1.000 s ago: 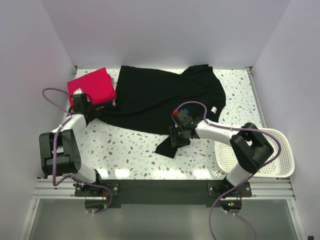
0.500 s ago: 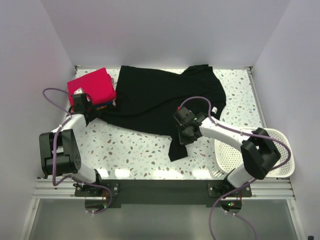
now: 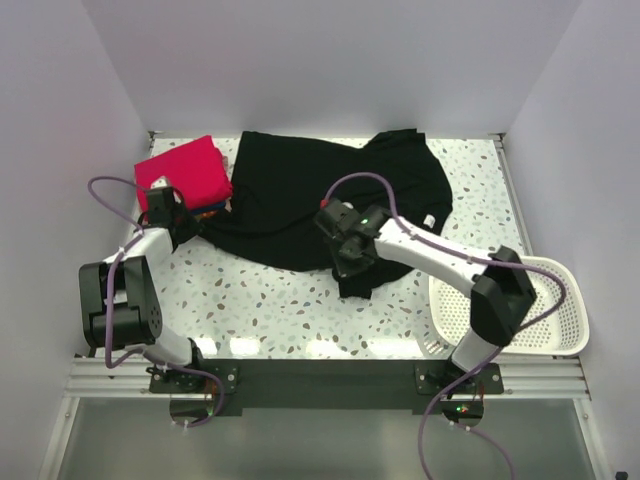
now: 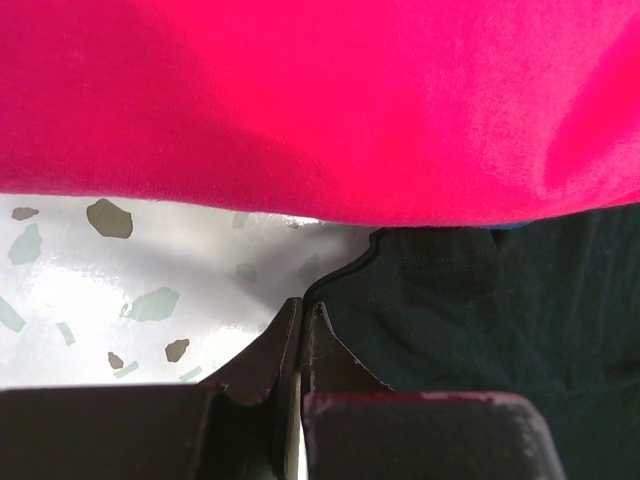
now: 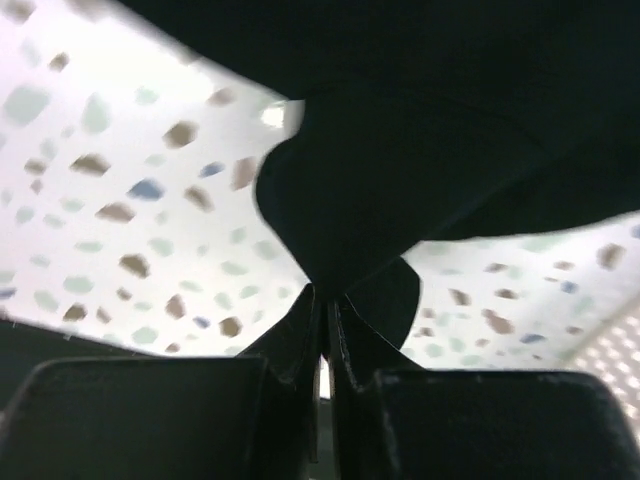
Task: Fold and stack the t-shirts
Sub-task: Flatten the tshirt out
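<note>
Since a second ago the right tool has swung leftward and a little away from the arm bases. It has dragged along the loose flap of the one black soft-cloth short-sleeved t-shirt. That flap used to trail out over the speckled white bench toward the bases and now lies bunched directly under the tool. The left tool has not shifted.

The right tool is clenched on the black cloth: in its wrist view the two fingers meet, and a dark fold rises straight from between their tips. The rest of the shirt lies spread beyond this tool and to both sides of it.

The left tool is clenched too, pinching a corner of the same shirt's hem, which is drawn to a point toward its tips. Just beyond that tool, touching the black edge, sits one bright pinkish-red folded cloth t-shirt. A thin blue sliver shows beneath it; how many garments lie under there cannot be counted.

One white plastic mesh basket stands well to the right of the right tool, beside that arm's base.
</note>
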Robot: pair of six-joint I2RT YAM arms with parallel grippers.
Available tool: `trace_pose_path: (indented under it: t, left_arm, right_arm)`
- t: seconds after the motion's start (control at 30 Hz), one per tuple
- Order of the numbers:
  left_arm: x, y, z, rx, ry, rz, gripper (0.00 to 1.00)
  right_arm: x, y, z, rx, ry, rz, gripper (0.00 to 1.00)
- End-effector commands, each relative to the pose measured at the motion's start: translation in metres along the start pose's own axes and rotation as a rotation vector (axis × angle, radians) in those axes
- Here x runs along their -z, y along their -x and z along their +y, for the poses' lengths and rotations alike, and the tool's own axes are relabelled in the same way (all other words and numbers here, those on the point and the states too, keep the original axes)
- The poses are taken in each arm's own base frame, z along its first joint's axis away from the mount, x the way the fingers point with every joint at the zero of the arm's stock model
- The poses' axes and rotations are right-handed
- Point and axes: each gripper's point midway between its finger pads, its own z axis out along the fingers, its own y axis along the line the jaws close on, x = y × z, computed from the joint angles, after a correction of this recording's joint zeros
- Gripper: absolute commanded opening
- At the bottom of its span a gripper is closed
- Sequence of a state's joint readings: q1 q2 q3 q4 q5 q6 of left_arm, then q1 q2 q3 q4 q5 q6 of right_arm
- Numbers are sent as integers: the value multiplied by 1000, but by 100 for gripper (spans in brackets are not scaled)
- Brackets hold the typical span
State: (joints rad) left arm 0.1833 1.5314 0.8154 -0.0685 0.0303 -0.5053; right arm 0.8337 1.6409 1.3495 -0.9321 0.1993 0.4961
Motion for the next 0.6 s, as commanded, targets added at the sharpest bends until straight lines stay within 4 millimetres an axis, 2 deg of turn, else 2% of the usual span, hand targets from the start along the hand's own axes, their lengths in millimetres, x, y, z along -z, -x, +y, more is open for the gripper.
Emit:
trace_pose_path:
  t: [0.0, 0.03, 0.1, 0.13, 0.2, 0.23, 0.37, 0.43, 0.47, 0.53, 0.57]
  left_arm:
    - [-3, 13, -7, 11, -33, -34, 0]
    - [-5, 12, -7, 10, -34, -29, 0]
    - [-6, 10, -7, 11, -38, -20, 0]
    - [-6, 10, -8, 10, -39, -19, 0]
    - [-7, 10, -8, 10, -40, -17, 0]
    - [-7, 9, -8, 10, -41, -15, 0]
    - [-8, 8, -8, 11, -46, -11, 0]
    - [-8, 7, -9, 10, -50, -7, 0]
    - [-8, 6, -9, 10, -52, -6, 0]
    - [-8, 5, -9, 10, -53, -2, 0]
    - [-8, 5, -9, 10, -52, -4, 0]
  right_arm:
    - [4, -16, 66, 113, 173, 59, 6]
    - [7, -23, 84, 132, 219, 71, 18]
    - [14, -19, 104, 127, 301, 40, 37]
    - [26, -19, 112, 117, 352, 28, 48]
    - [29, -22, 106, 109, 351, 11, 56]
    - [29, -22, 96, 100, 311, -5, 61]
    - [20, -41, 50, 59, 157, -9, 66]
    - [15, -46, 38, 7, 139, -1, 65]
    - [8, -57, 29, -9, 122, 17, 64]
    - [9, -57, 25, -68, 134, -10, 62]
    - [4, -66, 21, -80, 124, 4, 62]
